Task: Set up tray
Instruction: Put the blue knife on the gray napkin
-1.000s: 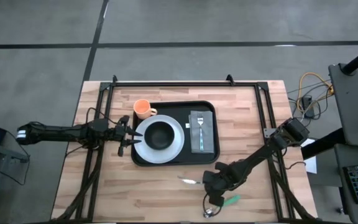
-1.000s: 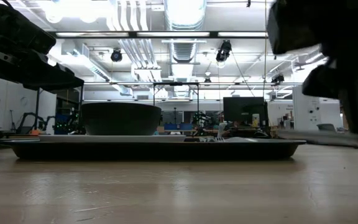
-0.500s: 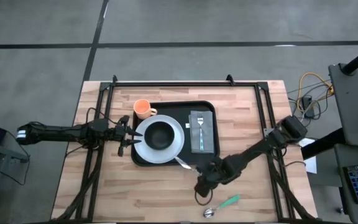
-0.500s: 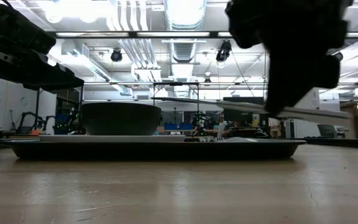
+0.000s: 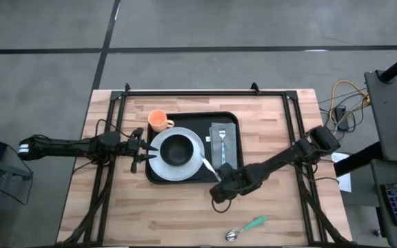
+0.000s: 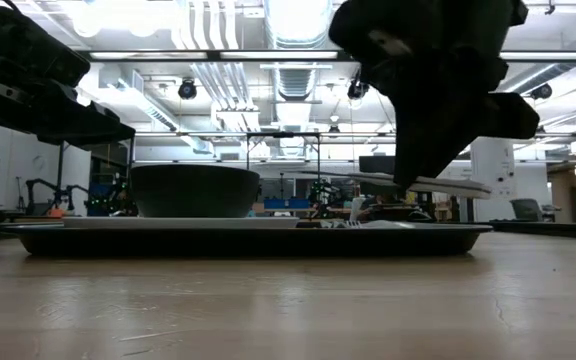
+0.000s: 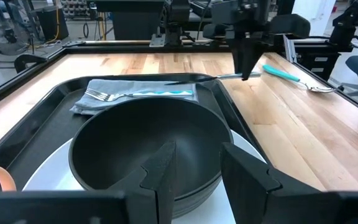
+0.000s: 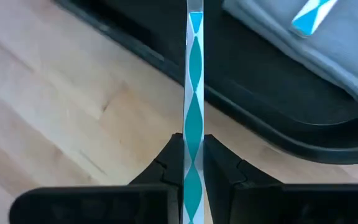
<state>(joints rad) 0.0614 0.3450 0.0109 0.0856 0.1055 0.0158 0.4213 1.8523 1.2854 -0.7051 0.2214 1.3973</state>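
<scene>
The black tray [image 5: 185, 180] lies mid-table and carries a white plate [image 5: 193, 163] with a dark bowl [image 5: 178, 148], an orange cup [image 5: 158, 121], and a grey napkin [image 5: 228, 157] with a fork [image 5: 222, 141] on it. My right gripper [image 5: 220, 184] hovers at the tray's near rim, shut on a knife [image 6: 408, 182] with a teal-and-white handle. My left gripper [image 5: 142, 149] waits open at the tray's left side, its fingers facing the bowl [image 7: 148, 143]. A teal-handled spoon [image 5: 247, 227] lies near the table's near edge. My right gripper pinches the knife's teal-patterned handle [image 8: 193, 146] between its two fingers [image 8: 169, 163], which come from above and lie across it. The knife is lifted clear and lies about level [image 6: 438, 185]. Its blade [image 5: 209, 167] reaches over the tray's near rim toward the plate.
Bare wood lies near and right of the tray [image 5: 274, 138]. A black frame rail [image 5: 185, 91] runs along the table's far edge, and side rails stand at left and right. Cables [image 5: 340, 103] hang off the right edge.
My right gripper has risen and moved from beside the spoon toward the table's far edge, up to the tray's near rim, carrying the knife lifted. The blade now reaches over the rim. The spoon stays on the table.
</scene>
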